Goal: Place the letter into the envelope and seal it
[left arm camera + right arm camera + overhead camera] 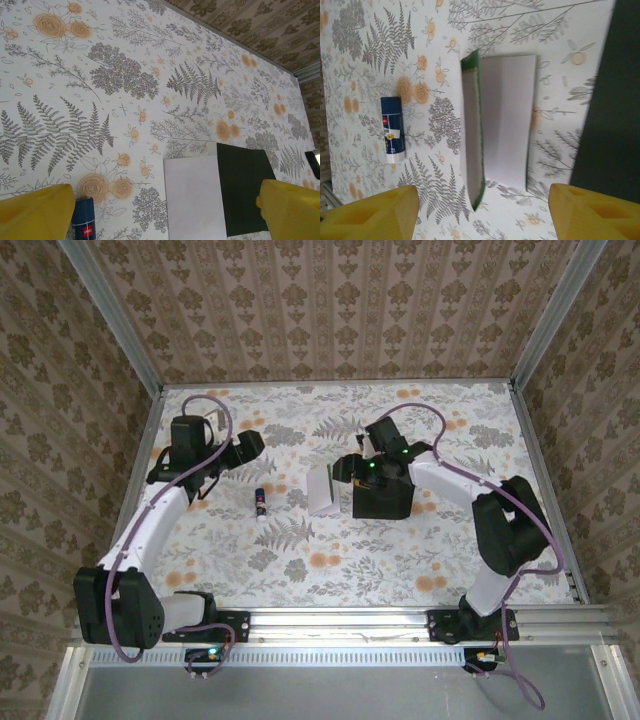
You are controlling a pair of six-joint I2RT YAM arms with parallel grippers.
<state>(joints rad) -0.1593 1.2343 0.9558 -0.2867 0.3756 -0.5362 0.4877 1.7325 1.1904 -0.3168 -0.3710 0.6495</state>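
The letter (322,490) lies folded on the floral table, white side up. One flap (472,145) stands raised and shows its green edge; the other part (510,120) lies flat. The black envelope (381,500) lies flat just right of the letter, partly under the right arm. My right gripper (347,468) hovers over the letter's far end, open, with nothing between its yellow fingers (370,212). My left gripper (254,444) hangs open to the left, apart from both. In the left wrist view the letter (195,197) and envelope (245,185) lie side by side ahead of that gripper (160,222).
A small blue-and-white glue stick (261,501) lies on the table left of the letter, also visible as the glue stick (392,130) in the right wrist view. Metal rails and patterned walls (330,310) enclose the table.
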